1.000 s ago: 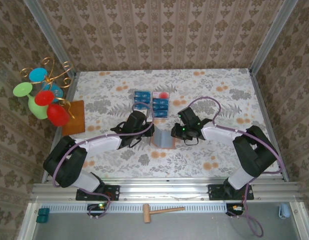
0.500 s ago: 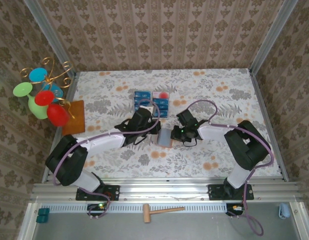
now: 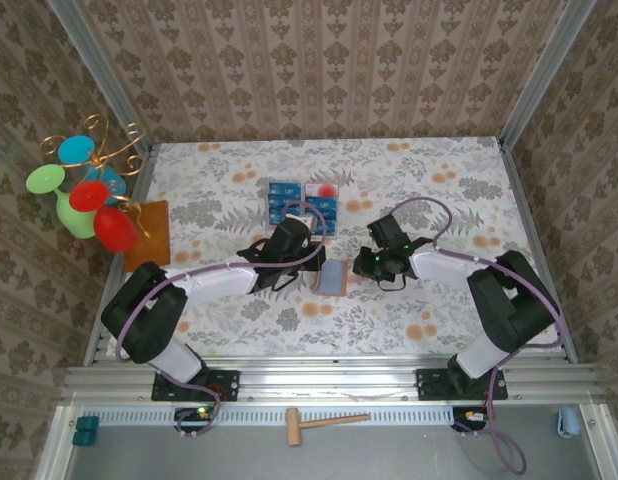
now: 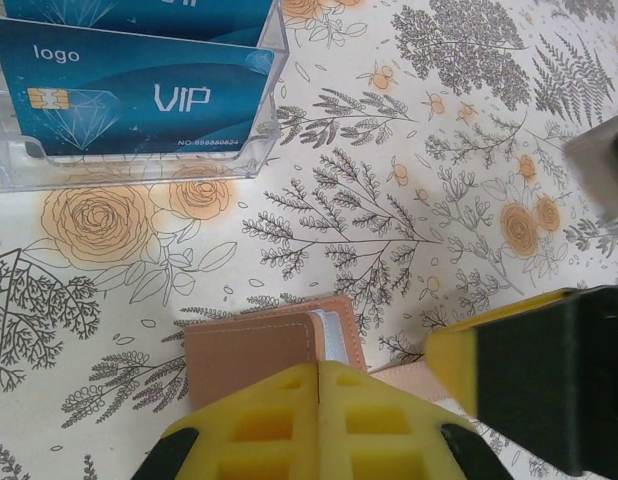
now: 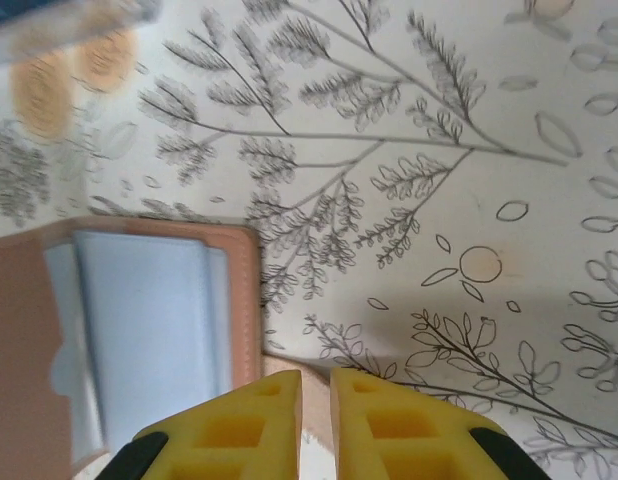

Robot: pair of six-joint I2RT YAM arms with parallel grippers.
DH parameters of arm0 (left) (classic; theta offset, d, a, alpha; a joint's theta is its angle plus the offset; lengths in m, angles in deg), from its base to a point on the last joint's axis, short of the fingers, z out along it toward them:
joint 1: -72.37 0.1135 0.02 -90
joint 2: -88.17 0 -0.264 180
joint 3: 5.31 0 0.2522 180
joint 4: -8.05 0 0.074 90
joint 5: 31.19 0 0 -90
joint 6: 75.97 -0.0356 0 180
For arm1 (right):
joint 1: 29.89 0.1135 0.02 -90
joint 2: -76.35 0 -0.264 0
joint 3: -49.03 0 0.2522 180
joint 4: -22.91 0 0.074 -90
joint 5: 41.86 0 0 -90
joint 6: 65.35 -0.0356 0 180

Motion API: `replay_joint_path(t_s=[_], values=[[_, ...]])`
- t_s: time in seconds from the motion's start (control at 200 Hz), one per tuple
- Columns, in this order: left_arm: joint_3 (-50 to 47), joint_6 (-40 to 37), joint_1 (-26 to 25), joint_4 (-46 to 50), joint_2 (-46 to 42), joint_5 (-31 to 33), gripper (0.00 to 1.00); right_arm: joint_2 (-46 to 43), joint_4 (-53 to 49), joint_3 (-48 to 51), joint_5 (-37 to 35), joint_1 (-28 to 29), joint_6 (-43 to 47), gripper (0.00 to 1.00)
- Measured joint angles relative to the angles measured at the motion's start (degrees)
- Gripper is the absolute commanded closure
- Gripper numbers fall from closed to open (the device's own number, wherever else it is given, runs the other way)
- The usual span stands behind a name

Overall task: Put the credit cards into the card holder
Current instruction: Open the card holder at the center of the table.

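Over the last second the card holder (image 3: 333,279) has drawn in from a broad, tented spread to a narrower patch on the worktop (image 3: 439,180), while the left end effector (image 4: 319,400) has reached further across toward it. It now lies between the two end effectors, only the left one gripping it. In the left wrist view the yellow pads meet with no gap, and the stitched brown flap runs in under them, so I judge the left end effector clamped on that flap. In the right wrist view the right end effector (image 5: 316,410) shows only a thin slit between its pads, with a tan strip of the holder running into it. It has not yet closed on the opposite edge. The pale inner pockets face up beside it. The credit cards (image 4: 129,95) lie in the clear tray (image 4: 272,60), beyond the holder on the far side from the arm bases, long edges running left to right. The left arm is the nearer one, and its end effector would have to let go before fetching a card.
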Motion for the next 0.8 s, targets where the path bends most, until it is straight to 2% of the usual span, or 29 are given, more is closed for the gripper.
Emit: replay_joint_path(t_s=[0.225, 0.485, 0.8], values=[[-0.68, 0.52, 0.0, -1.27, 0.0, 0.07, 1.0, -1.31, -1.92, -2.64, 0.04, 3.32, 0.52, 0.85], [-2.12, 1.01, 0.57, -2.82, -0.52, 0.24, 1.0, 5.75, -1.62, -7.69, 0.72, 8.41, 0.44, 0.85], [-8.28, 1.49, 5.31, -3.5, -5.2, 1.33, 1.0, 10.51, -1.11, -8.33, 0.9, 9.66, 0.26, 0.86]])
